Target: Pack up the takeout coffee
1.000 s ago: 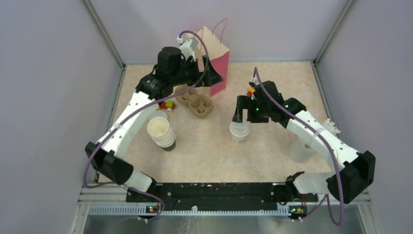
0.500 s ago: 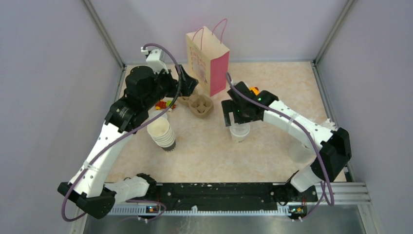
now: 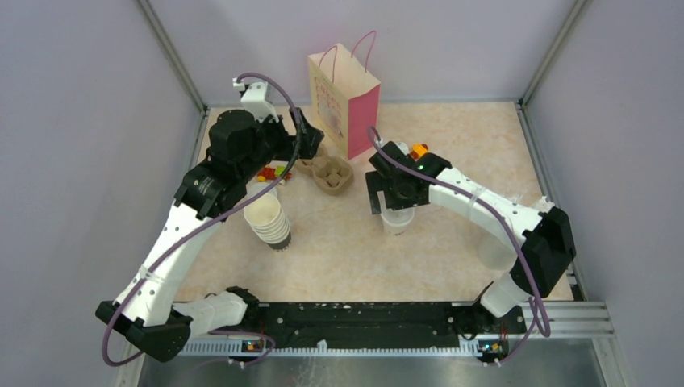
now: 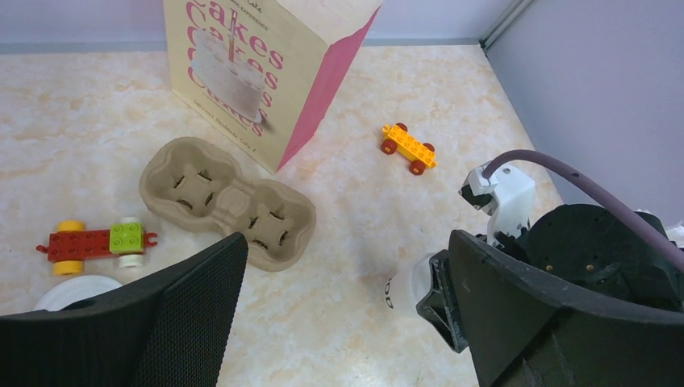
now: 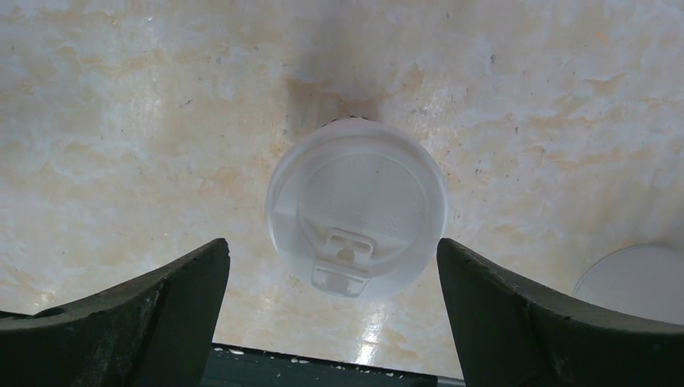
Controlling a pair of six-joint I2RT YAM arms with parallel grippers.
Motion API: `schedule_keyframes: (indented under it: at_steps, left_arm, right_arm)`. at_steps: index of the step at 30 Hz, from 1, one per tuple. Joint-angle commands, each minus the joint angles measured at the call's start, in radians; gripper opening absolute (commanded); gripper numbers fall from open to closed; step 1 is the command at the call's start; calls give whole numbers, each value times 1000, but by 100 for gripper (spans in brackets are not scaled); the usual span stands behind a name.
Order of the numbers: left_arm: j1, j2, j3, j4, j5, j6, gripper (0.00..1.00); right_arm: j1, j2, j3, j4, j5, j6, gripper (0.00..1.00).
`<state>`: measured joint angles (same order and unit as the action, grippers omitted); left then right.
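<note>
While the right fingers (image 5: 153,314) stand spread wide over the takeout coffee (image 5: 355,201) on the surface (image 5: 121,121), the left fingers (image 4: 185,314) hang spread too, near the cardboard cup carrier (image 4: 226,197).

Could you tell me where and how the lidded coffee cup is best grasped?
Take the cup by its side wall just below the lid, coming straight down with the right gripper: it stands upright and looks to fit between the open fingers.
</note>
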<state>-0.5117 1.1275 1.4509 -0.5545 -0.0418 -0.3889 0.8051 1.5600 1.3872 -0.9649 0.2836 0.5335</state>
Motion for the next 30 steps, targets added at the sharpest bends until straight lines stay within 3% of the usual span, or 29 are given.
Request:
schedule_keyframes:
  at_steps: [1,30]
  left_arm:
    - [-2,-10,-7,35,15,15,99]
    - [-4,-9,-32,45,80,-4,99]
  right_arm:
    - [5,-2,-18,39,15,29,98]
    - [-41,-41,-51,78,-6,0,99]
